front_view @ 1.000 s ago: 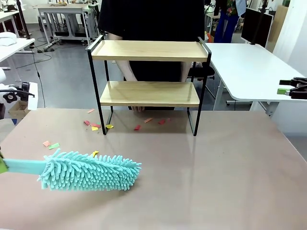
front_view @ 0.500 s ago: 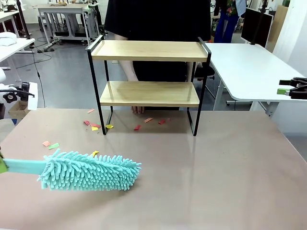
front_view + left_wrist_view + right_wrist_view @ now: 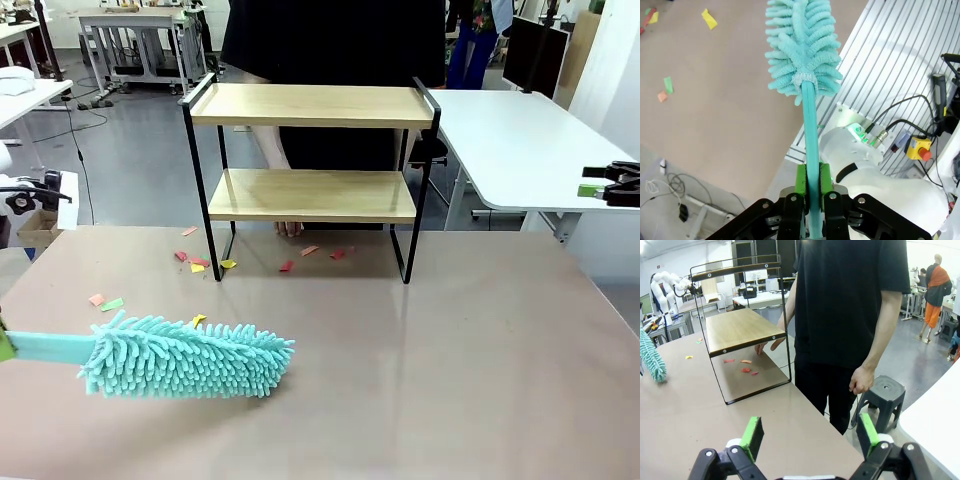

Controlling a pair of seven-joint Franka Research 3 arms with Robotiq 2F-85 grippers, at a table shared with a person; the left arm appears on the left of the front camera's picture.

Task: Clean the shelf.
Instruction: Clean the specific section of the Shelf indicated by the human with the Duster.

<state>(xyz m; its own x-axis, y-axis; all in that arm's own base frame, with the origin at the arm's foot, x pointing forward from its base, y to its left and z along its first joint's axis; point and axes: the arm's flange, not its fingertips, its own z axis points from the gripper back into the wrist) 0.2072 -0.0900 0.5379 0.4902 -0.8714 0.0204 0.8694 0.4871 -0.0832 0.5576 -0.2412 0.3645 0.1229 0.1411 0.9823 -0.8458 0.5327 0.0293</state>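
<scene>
Presumably little weight is to be expected of the shelf [image 3: 310, 105]. A thin black frame and two pale wooden boards are seen, stiff but easily pushed or tipped. It is set at the far middle of the surface [image 3: 480, 380], with a person [image 3: 840, 300] standing just behind it. If it must be steadied, one of the front uprights would be the best place to take hold of it; the smooth boards are better only brushed.

The duster [image 3: 185, 357] is judged light, its fluffy teal head soft and yielding and its flat handle rigid. It is gripped well back on the handle, which gives long reach but little downward force.

The left hand [image 3: 812, 177] is closed tightly on that handle, its green pads pressed against both sides. It is held raised at the near left edge of the surface, with the duster head lying well short of the shelf and pointing roughly rightward.

The right hand [image 3: 810, 435] is spread fully open and nothing is held in it. It is kept off to the right side, aimed across the surface toward the shelf.

Coloured paper scraps [image 3: 200, 262] are scattered on the surface under and left of the shelf.
</scene>
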